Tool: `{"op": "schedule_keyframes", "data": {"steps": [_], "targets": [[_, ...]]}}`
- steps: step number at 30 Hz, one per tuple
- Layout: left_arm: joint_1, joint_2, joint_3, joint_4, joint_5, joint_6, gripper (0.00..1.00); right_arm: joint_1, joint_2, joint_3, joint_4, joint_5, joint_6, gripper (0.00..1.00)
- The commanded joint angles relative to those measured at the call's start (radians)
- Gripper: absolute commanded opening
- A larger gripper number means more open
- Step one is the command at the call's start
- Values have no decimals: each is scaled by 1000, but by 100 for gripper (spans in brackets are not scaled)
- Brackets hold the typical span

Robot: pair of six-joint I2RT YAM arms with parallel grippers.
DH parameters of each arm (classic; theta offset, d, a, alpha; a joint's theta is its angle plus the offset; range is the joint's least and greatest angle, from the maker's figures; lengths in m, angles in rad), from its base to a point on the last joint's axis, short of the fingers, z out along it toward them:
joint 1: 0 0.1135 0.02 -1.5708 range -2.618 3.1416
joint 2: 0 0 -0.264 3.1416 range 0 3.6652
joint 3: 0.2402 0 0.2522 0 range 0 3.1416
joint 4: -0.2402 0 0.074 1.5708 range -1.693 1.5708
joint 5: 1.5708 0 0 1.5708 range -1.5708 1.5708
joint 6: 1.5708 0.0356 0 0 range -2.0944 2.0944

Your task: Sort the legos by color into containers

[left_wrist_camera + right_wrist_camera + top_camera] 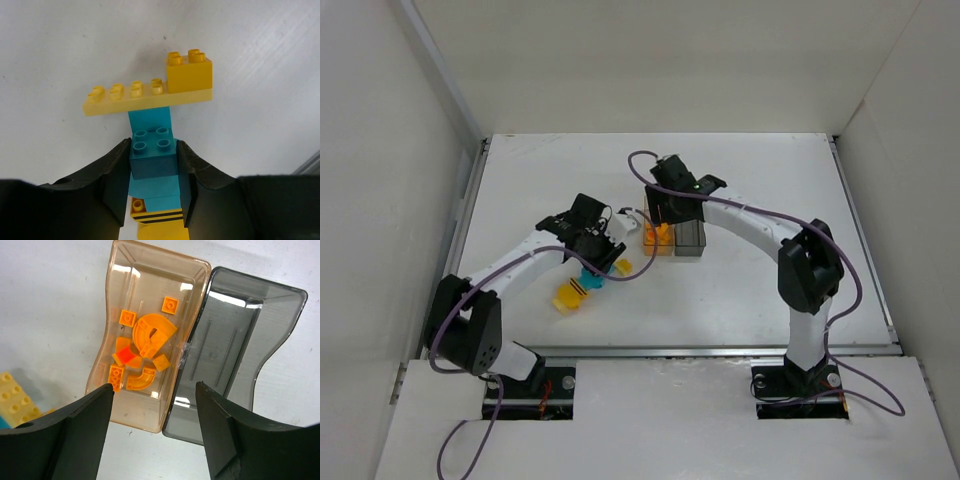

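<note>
My left gripper (594, 258) (153, 150) is shut on a teal lego brick (151, 156) that is joined to more teal and a yellow striped piece (156, 216). A yellow plate with a yellow brick on it (150, 92) lies just beyond, on the table. My right gripper (665, 207) (154, 387) is open and empty, hovering over the joined containers. The amber box (131, 412) (657, 240) holds several orange pieces (150, 335). The dark grey box (235, 355) (690, 239) has nothing visible in it.
Yellow legos (570, 295) lie by the left gripper, and a yellow brick (12, 395) shows left of the amber box. White walls enclose the table on the left, back and right.
</note>
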Motion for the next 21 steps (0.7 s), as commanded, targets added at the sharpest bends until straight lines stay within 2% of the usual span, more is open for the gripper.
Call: {"op": "schedule_keyframes", "data": {"steps": [1,3,6,9,10,14,17,21], "targets": [[-1,-91,-24,-111,62,213,9,-2,-57,-26,32,-4,-7,72],[-1,-150,-24,-111,62,222,0,-2,-86,-45,41,-26,-23,72],[-1,-210,-1,-111,62,213,0,-12,-168,-98,75,-79,-54,72],[-1,-275,39,-93,85,213,0,-61,-266,-153,116,-261,-118,76],[-1,-313,39,-84,85,204,0,-74,-290,-167,145,-420,-140,77],[-1,-425,35,-6,122,204,0,-120,-358,-190,167,-828,-232,89],[-1,-503,7,86,131,213,0,-120,-369,-190,202,-1010,-243,100],[-10,-540,-4,152,131,233,0,-100,-369,-181,222,-1011,-234,100]]}}
